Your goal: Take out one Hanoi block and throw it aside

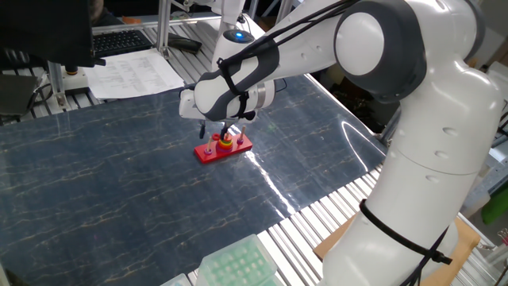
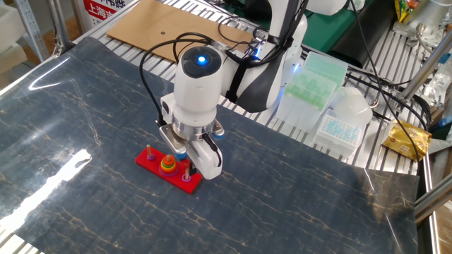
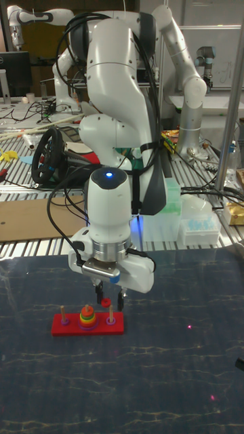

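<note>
The Hanoi block (image 3: pixel 105 302), a tiny red ring, is just above the right peg of the red base (image 3: pixel 68 329) in the tall view. My gripper (image 3: pixel 110 298) points straight down and has opened around it. On the middle peg sits a stack of yellow, green and red rings (image 3: pixel 86 314). In one fixed view the gripper (image 1: pixel 220 132) hovers over the base (image 1: pixel 208 154) and the stack (image 1: pixel 226 143), and the ring is too small to make out there. In the other fixed view the wrist covers the ring, with the gripper (image 2: pixel 182 159) over the base (image 2: pixel 150 161).
The base lies mid-table on a dark marbled mat (image 2: pixel 85 106). Green tip racks (image 2: pixel 314 77) and clear boxes (image 2: pixel 342 127) stand beyond the mat's far edge. A cardboard sheet (image 2: pixel 162 21) lies at the back.
</note>
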{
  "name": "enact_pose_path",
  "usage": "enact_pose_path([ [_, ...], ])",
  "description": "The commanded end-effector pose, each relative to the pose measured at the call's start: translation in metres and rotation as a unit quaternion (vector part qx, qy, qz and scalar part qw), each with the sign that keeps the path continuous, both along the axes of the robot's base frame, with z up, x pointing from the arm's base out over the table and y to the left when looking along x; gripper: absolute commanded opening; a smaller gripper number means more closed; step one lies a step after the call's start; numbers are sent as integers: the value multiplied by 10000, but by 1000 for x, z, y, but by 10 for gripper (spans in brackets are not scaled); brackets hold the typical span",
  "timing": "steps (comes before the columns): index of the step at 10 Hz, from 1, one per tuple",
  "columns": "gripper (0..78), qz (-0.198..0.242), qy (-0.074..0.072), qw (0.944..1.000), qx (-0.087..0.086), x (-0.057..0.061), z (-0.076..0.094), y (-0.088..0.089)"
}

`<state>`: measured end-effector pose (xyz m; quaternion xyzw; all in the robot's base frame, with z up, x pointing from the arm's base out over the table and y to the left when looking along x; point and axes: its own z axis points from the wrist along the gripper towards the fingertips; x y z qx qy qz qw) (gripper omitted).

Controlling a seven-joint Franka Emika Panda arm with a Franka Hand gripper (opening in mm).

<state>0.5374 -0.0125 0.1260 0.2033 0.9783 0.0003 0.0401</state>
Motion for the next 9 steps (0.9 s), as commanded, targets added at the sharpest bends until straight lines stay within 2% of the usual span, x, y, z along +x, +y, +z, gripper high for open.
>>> enact_pose_path([
  [1,774,-11,-3,10000,3,0,1,0],
  [6,774,-11,-3,10000,3,0,1,0],
  [9,774,29,35,10000,-17,0,11,1],
])
